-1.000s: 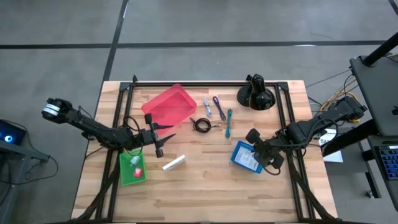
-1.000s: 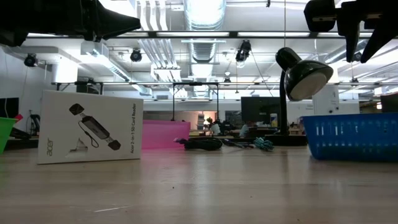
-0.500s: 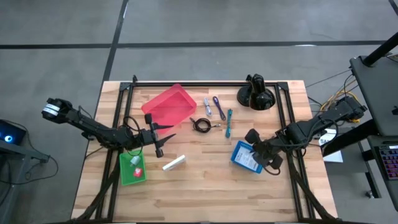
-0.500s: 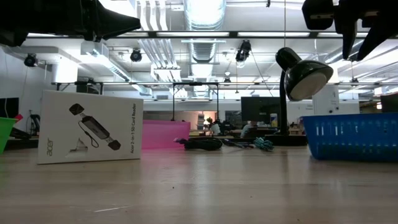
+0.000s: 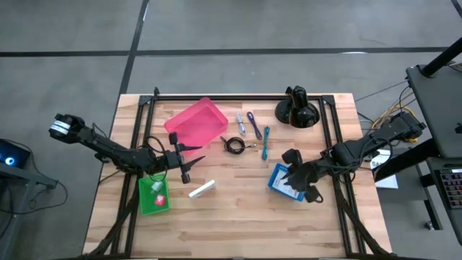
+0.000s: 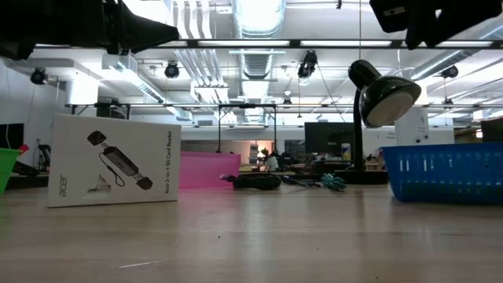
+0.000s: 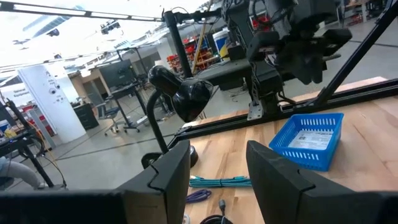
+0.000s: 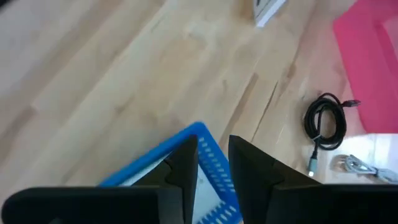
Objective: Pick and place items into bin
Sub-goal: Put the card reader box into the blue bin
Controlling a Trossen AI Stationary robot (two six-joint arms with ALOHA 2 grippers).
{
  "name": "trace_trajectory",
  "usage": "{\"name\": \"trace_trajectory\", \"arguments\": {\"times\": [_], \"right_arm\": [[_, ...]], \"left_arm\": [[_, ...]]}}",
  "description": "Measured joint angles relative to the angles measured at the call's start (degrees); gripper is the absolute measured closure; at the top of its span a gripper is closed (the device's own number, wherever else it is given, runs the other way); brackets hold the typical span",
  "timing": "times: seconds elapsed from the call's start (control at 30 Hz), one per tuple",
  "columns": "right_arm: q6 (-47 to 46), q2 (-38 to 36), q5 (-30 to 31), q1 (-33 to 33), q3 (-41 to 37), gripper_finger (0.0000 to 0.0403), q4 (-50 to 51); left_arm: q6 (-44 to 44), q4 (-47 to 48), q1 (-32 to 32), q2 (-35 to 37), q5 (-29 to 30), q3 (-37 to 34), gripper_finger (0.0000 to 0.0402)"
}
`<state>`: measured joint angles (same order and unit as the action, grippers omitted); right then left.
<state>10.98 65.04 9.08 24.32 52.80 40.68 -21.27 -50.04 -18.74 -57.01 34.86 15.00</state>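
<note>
A black coiled cable [image 5: 233,144] lies mid-table, with bundled purple, white and teal cables [image 5: 266,141] beside it. A white box [image 5: 202,189] stands on its edge near the green bin [image 5: 154,195], which holds a small red piece. My left gripper [image 5: 189,162] hovers open between the green bin and the pink bin [image 5: 196,123]; in its wrist view the gripper [image 7: 217,168] is empty. My right gripper [image 5: 299,175] hangs open over the blue bin [image 5: 283,183]; the wrist view shows the gripper [image 8: 213,165] empty above the bin's rim [image 8: 155,162].
A black domed desk lamp [image 5: 297,110] stands at the far edge, right of the cables. A black frame rail runs along the table's far side and down both sides. Bare wood lies across the near half of the table [image 5: 238,224].
My right gripper has risen and shifted slightly toward the table's left, staying over the blue bin; in the low view it has moved up almost out of the picture.
</note>
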Motion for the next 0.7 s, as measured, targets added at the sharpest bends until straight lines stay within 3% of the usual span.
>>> {"name": "trace_trajectory", "arguments": {"times": [0.13, 0.3, 0.5, 0.7], "right_arm": [[-2.8, 0.0, 0.0, 0.0, 0.0, 0.0324, -1.1], [-7.4, 0.0, 0.0, 0.0, 0.0, 0.0330, -1.1], [-13.3, 0.0, -0.1, 0.0, 0.0, 0.0334, -1.0], [-14.5, 0.0, -0.1, 0.0, 0.0, 0.0327, -0.9]], "left_arm": [[5.5, 0.0, 0.0, 0.5, 0.0, 1.3, 0.0260], [19.4, 2.9, 0.0, 0.6, -2.5, 3.7, 0.0260], [36.7, 20.3, -0.2, 0.1, -10.1, 11.0, 0.0260], [49.7, 39.4, -1.9, -2.3, -10.8, 19.7, 0.0260]]}}
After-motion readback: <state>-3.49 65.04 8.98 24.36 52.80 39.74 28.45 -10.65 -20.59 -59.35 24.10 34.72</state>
